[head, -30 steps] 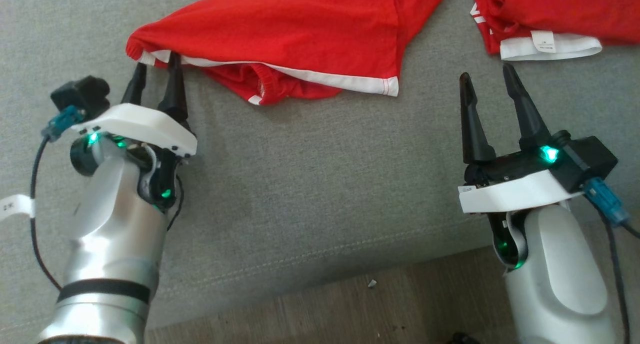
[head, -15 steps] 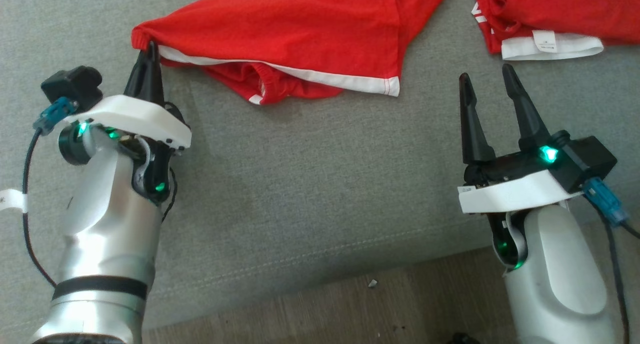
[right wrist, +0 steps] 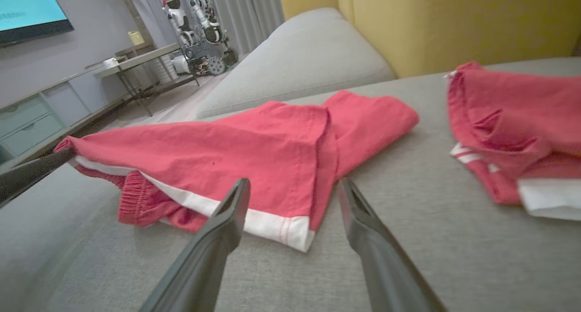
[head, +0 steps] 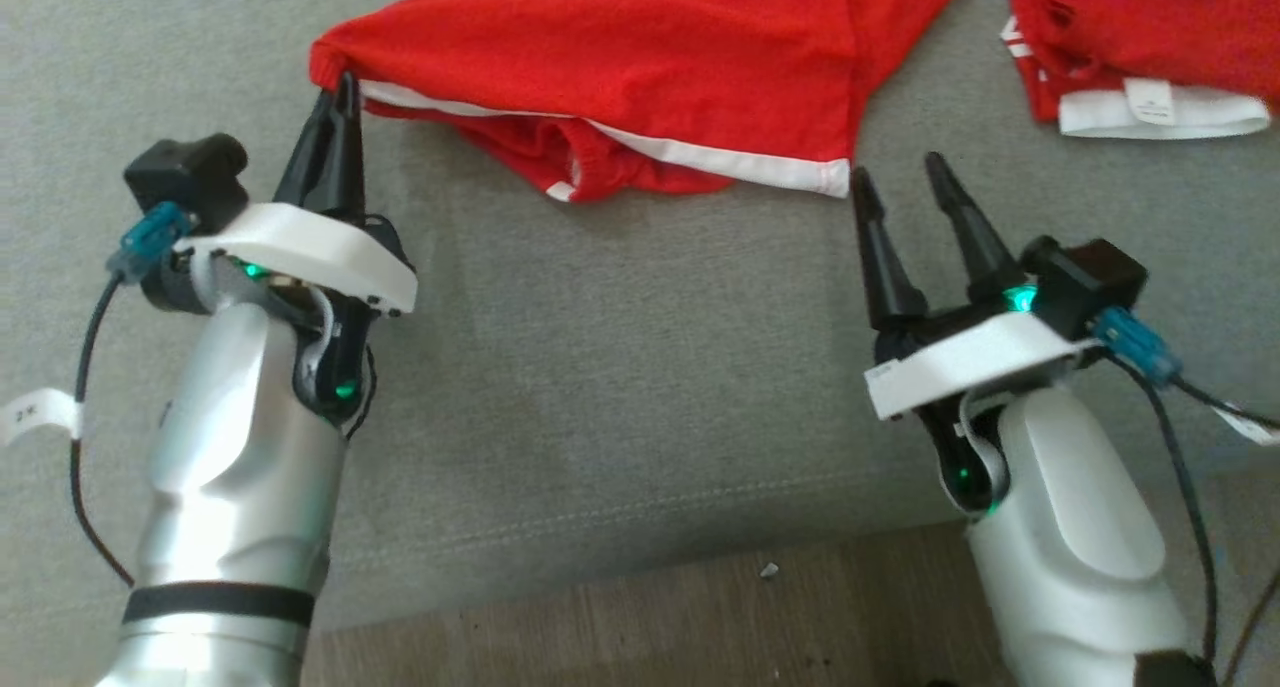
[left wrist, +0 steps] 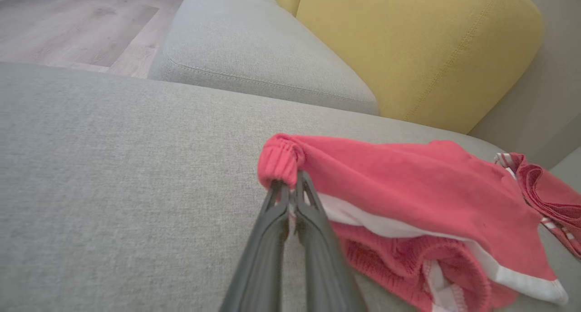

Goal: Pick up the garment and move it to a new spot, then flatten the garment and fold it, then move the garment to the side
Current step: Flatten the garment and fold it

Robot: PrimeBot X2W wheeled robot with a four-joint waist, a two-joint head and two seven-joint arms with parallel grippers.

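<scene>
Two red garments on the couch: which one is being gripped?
The left garment, its corner pinched between the left gripper fingers; the tagged garment to its right lies untouched.

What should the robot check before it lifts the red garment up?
1. Left gripper jaws shut on the red garment corner: ok.
2. Right gripper holding the white-trimmed corner: not ok, jaws open, short of it.
3. Right jaws aimed at that corner: ok.
4. Garment flat: not ok, bunched underneath.
5. Second garment lies apart: ok.
6. How much cloth the left jaws hold: cannot tell.
</scene>
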